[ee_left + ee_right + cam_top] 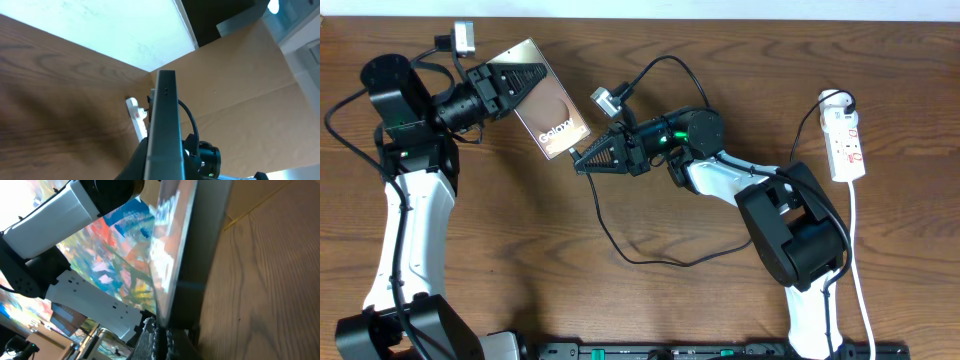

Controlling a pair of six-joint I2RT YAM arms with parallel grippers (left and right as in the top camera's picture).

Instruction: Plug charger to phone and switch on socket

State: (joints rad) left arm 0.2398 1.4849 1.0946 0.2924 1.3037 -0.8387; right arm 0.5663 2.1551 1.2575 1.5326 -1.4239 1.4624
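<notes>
My left gripper (534,72) is shut on the phone (554,108) and holds it above the table, tilted, with the "Galaxy" end pointing toward the right arm. In the left wrist view the phone (165,115) shows edge-on between the fingers (134,167). My right gripper (579,158) is shut on the charger's plug tip, right at the phone's lower end. Seen from the right wrist, the shut gripper (162,339) meets the phone's glossy edge (175,255). The charger cable (660,263) loops across the table. The white socket (847,140) lies at the far right.
The socket's white cord (860,280) runs down the right side to the front edge. A black bar (720,351) lies along the front edge. The left wrist view catches the socket (136,112) beyond the phone, with cardboard panels (240,85) behind.
</notes>
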